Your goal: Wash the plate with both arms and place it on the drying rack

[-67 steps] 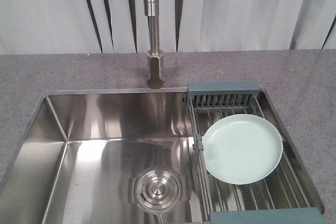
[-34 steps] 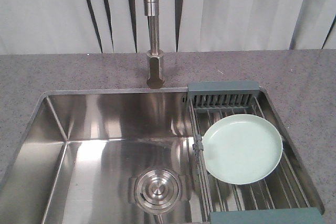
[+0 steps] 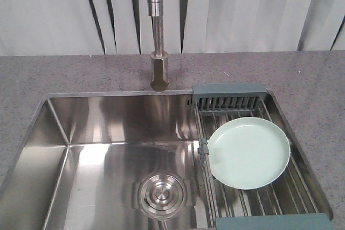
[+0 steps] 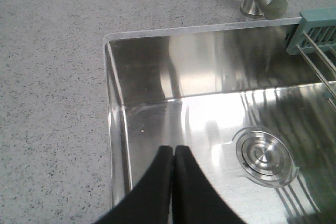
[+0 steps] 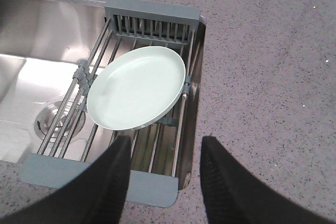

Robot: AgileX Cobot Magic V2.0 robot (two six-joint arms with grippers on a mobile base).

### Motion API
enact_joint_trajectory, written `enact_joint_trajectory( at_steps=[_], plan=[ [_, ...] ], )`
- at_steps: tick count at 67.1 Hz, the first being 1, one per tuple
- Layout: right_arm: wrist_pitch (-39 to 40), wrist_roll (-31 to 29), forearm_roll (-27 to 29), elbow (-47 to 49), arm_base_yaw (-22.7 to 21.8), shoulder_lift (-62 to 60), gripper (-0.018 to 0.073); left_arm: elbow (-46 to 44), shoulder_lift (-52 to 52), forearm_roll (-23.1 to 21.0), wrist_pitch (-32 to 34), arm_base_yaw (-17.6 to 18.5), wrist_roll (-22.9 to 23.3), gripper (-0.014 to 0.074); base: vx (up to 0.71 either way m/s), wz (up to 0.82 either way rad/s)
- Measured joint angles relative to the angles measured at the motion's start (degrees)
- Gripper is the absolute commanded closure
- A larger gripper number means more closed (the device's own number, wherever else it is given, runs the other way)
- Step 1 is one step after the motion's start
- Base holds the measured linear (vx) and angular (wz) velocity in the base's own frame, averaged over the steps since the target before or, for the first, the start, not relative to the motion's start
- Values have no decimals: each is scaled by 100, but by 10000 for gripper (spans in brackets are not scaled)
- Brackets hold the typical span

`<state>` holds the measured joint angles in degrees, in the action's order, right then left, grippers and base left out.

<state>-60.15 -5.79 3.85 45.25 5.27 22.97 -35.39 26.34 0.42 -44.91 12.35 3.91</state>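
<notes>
The pale mint-green plate (image 3: 248, 152) lies flat on the drying rack (image 3: 229, 96), a rack of steel rods with grey-blue end pieces over the right side of the sink. In the right wrist view the plate (image 5: 136, 87) rests on the rack (image 5: 152, 16) just beyond my right gripper (image 5: 166, 145), which is open and empty above the rack's near end and the counter edge. My left gripper (image 4: 174, 150) is shut and empty above the sink's front left part. Neither arm shows in the front view.
The steel sink basin (image 3: 102, 127) has a round drain (image 3: 161, 195). A steel faucet (image 3: 158, 30) stands behind the sink at centre. Speckled grey counter (image 3: 312, 79) surrounds the sink. White curtains hang behind.
</notes>
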Motion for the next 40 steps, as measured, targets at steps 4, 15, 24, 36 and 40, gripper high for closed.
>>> enact_joint_trajectory(
  at_steps=[4,15,24,36,40],
  plan=[
    [0,0,0,0,0,0,240,0,0,36,0,0,0,603,0,0],
    [0,0,0,0,0,0,240,0,-7,47,5,0,0,603,0,0],
    [0,0,0,0,0,0,240,0,-7,72,11,0,-1,603,0,0],
    [0,0,0,0,0,0,240,34,-141,276,92,-260,-106,603,0,0],
    [0,0,0,0,0,0,240,179,-314,234,298,-533,-174,603,0,0]
  ],
)
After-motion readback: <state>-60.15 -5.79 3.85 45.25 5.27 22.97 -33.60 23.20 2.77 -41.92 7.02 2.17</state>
